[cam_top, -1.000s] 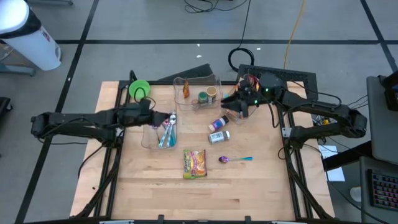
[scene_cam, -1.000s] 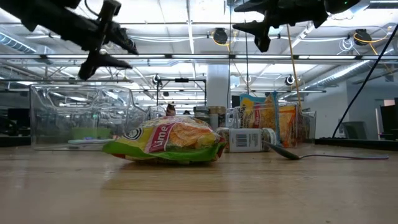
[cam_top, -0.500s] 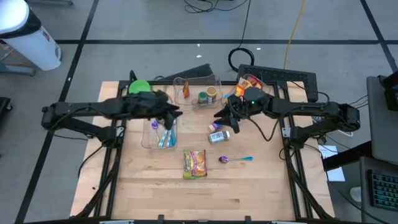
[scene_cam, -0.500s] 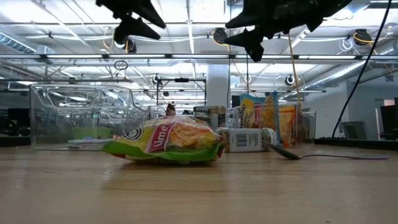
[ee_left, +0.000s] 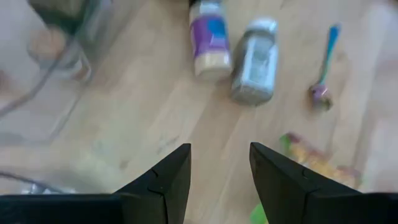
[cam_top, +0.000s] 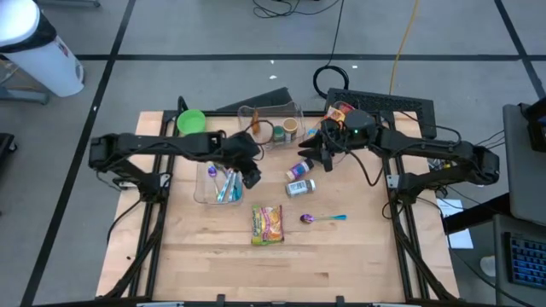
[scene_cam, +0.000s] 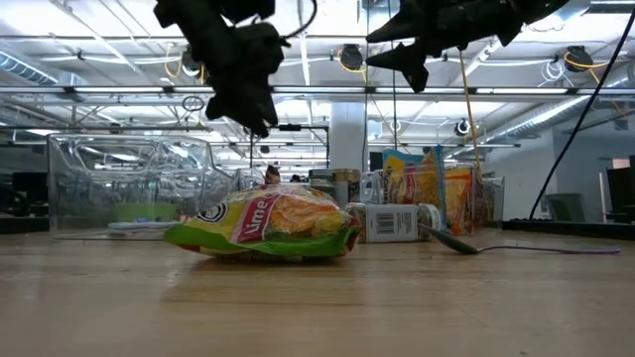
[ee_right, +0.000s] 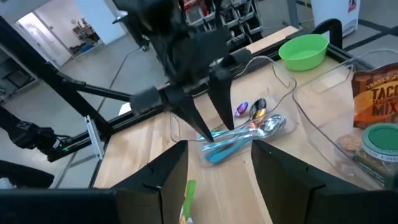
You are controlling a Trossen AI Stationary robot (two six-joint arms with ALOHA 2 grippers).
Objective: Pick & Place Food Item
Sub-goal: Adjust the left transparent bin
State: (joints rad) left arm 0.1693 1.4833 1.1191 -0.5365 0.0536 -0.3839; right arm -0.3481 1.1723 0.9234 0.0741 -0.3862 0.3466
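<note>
The food item, a yellow and green snack packet [cam_top: 267, 224], lies flat on the wooden table near the middle front; the low view shows it too [scene_cam: 263, 228]. My left gripper [cam_top: 252, 179] hangs open above the table beside the right edge of a clear bin, pointing steeply down, with nothing between its fingers [ee_left: 219, 149]. The packet [ee_left: 314, 160] lies a little nearer the front edge than it. My right gripper [cam_top: 309, 154] hovers open and nearly level above two jars, holding nothing [ee_right: 217, 149].
A purple-labelled jar [cam_top: 299, 169] and a grey jar [cam_top: 300, 187] lie on their sides right of my left gripper. A purple and blue spoon [cam_top: 322, 219] lies right of the packet. A clear bin of spoons [cam_top: 218, 182], a back bin [cam_top: 271, 124] and a green bowl [cam_top: 190, 121] stand behind.
My left gripper has swung from over the clear bin's right-hand part toward the table's right, past the bin's right edge, and has tipped from nearly level to pointing steeply down, rolling as it went. It stays open. Nothing on the table has moved.
</note>
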